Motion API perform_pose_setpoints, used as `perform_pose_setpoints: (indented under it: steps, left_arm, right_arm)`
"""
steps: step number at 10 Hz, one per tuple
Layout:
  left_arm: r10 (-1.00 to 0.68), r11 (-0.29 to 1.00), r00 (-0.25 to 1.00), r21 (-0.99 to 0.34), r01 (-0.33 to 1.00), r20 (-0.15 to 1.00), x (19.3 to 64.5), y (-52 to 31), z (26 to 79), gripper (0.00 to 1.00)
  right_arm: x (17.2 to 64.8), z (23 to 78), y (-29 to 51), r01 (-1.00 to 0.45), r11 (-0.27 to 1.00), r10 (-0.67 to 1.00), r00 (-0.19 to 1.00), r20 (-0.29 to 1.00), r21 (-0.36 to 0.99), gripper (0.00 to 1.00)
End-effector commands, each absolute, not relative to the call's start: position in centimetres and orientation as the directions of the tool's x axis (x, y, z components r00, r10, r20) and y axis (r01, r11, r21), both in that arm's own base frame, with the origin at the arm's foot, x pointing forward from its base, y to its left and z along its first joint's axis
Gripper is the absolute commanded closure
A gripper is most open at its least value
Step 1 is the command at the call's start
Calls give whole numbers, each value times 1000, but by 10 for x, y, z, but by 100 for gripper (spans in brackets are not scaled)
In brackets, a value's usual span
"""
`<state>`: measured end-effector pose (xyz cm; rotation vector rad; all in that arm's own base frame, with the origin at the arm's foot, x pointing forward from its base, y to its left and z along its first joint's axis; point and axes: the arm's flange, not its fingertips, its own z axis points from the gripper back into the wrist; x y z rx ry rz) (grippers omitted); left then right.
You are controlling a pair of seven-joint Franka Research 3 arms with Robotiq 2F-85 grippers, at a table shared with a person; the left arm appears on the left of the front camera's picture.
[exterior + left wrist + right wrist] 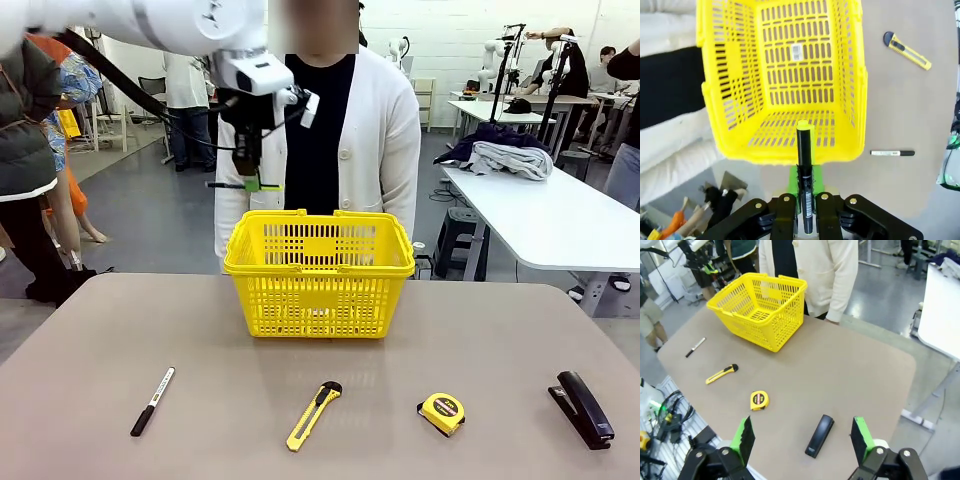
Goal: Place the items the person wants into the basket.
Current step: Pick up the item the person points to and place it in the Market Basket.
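Note:
My left gripper (247, 180) hangs high above the far left rim of the yellow basket (320, 270), shut on the black pen (243, 185), which lies level in its pads. In the left wrist view the pen (804, 170) points out from the gripper (805, 180) toward the basket's (785, 75) near rim. The white-and-black marker (152, 401) lies front left and the tape measure (441, 413) front right. The person (340, 130) stands behind the basket. My right gripper (801, 440) is open above the table's front right, facing the stapler.
A yellow utility knife (314, 415) lies at front centre and a black stapler (581, 408) at the front right edge. The stapler (820, 435) sits between my right fingers in the right wrist view. A white table (540, 215) stands behind at the right.

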<state>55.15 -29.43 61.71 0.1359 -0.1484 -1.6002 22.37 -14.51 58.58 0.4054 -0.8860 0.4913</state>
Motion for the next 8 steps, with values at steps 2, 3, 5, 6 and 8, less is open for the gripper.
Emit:
perform_pose_setpoints:
  steps: [2, 3, 5, 6, 8]
  left_arm:
    - [-1000, -27, -27, 77, 997, 3, 603, -333, 590, 89]
    - [-1000, -9, -10, 60, 998, 29, 614, -338, 575, 89]
    - [-996, 43, 38, 59, 997, 77, 629, -346, 542, 89]
    - [-992, 64, 57, 57, 996, 112, 631, -347, 528, 89]
    - [-982, 109, 99, 57, 992, 162, 631, -347, 511, 89]
  right_arm:
    - [225, 586, -145, -564, 814, 234, 532, 814, 135, 0]
    - [225, 586, -145, -564, 814, 234, 532, 814, 135, 0]
    - [225, 586, -145, -564, 814, 234, 532, 814, 135, 0]
    - [225, 586, -145, -564, 814, 234, 532, 814, 135, 0]
    - [225, 586, -145, -564, 814, 234, 532, 814, 135, 0]
